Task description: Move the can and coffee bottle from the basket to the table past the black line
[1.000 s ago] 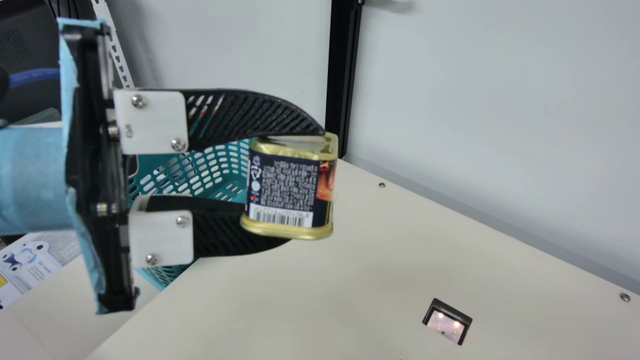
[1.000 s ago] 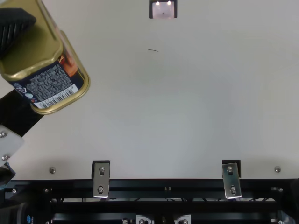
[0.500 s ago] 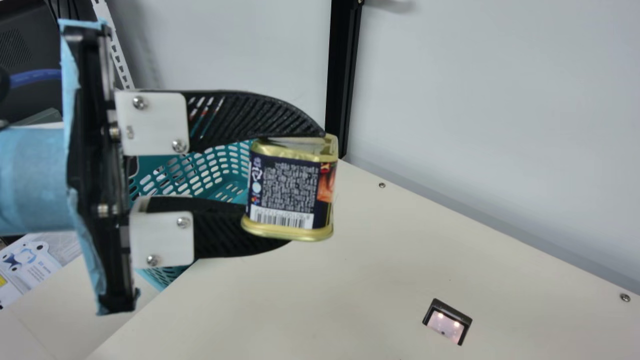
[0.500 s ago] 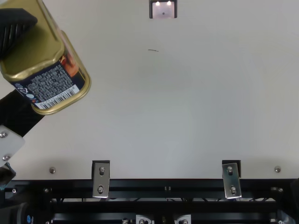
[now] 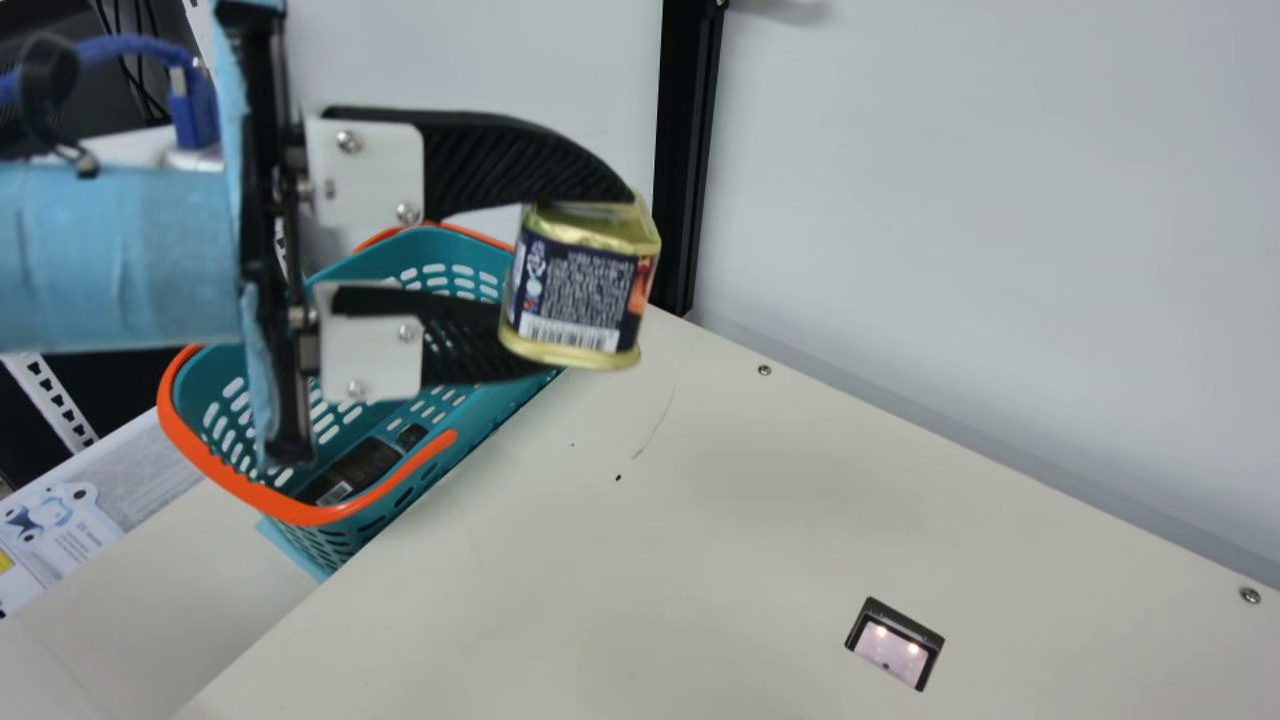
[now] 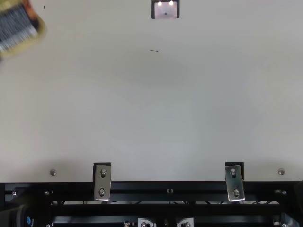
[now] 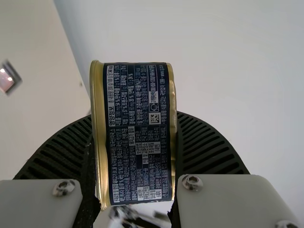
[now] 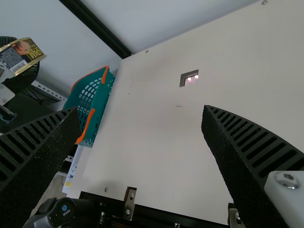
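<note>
Left end effector [image 5: 592, 283] clamping rounded metal can [image 5: 575, 300], right end effector [image 8: 141, 111] spread wide

From where I stand this looks like a robotics lab; a black metal rail [image 6: 137, 191] runs along the cream table's [image 6: 189, 118] near edge, steel brackets [image 6: 102, 182] bolted on; a black post [image 5: 685, 150] rises beyond; slotted metal framing [image 5: 45, 395] at left; a blue cable [image 5: 130, 45] loops near a taped robot arm [image 5: 120, 260].
</note>
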Robot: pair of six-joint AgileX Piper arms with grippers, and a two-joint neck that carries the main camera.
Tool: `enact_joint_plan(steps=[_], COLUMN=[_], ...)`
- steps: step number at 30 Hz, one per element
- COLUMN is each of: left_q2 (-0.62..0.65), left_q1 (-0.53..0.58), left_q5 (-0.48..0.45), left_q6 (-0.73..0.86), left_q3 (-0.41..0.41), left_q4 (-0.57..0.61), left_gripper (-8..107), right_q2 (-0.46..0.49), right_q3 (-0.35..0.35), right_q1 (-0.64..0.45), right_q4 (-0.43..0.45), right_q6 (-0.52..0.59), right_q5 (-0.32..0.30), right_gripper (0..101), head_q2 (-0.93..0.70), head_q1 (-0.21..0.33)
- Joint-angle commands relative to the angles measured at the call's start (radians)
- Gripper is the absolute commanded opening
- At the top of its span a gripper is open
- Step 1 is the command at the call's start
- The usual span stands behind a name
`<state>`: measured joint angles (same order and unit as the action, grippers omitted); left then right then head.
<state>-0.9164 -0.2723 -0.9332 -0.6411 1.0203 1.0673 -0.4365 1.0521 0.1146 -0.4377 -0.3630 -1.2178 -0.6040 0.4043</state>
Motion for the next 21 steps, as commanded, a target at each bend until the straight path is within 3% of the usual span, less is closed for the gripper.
enact_joint_plan(steps=[1, 9, 21], left_q2=[-0.041, -0.114, -0.127], left_q1=[0.020, 0.124, 0.259], left_q5=[0.049, 0.215, 0.420], left_q6=[0.118, 0.308, 0.539], left_q3=[0.034, 0.075, -0.003], left_q4=[-0.085, -0.248, -0.342], left_gripper=[10, 10, 10], right_q2=[0.000, 0.000, 0.000], right_q3=[0.000, 0.000, 0.000], right_q1=[0.000, 0.000, 0.000], right_q4=[0.000, 0.000, 0.000], right_q6=[0.000, 0.000, 0.000], right_q5=[0.000, 0.000, 0.000], right_gripper=[101, 101, 101], head_q2=[-0.015, 0.077, 0.374], head_q1=[0.030, -0.001, -0.048])
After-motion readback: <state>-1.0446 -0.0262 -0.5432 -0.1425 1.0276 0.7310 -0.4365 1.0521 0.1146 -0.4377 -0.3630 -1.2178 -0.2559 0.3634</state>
